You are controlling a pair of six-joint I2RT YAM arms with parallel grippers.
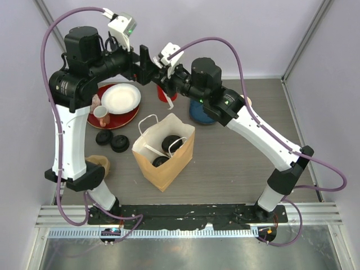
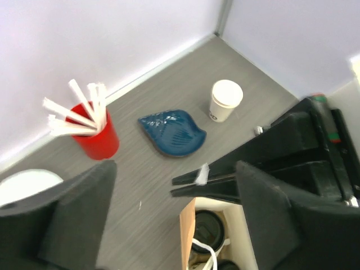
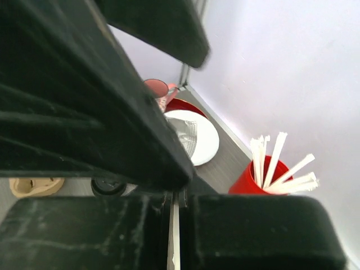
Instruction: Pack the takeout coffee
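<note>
Two takeout coffee cups with black lids (image 1: 173,144) (image 1: 160,161) stand inside the open brown paper bag (image 1: 169,169) at mid-table. Both lids show in the left wrist view, inside the bag (image 2: 187,233). My right gripper (image 1: 163,84) (image 3: 175,197) is above the bag's far side, near the red straw holder (image 2: 95,134) (image 3: 264,181). It is shut on a thin white wrapped straw (image 3: 175,228) (image 2: 202,173). My left gripper (image 1: 147,68) (image 2: 174,219) hangs just left of it, open and empty.
A white plate (image 1: 120,98) on a red plate, a pink mug (image 1: 101,115) and two loose black lids (image 1: 111,139) lie left of the bag. A blue leaf dish (image 2: 171,134) and a lidless cream cup (image 2: 225,100) sit at the back right. A tan object (image 1: 98,164) lies front left.
</note>
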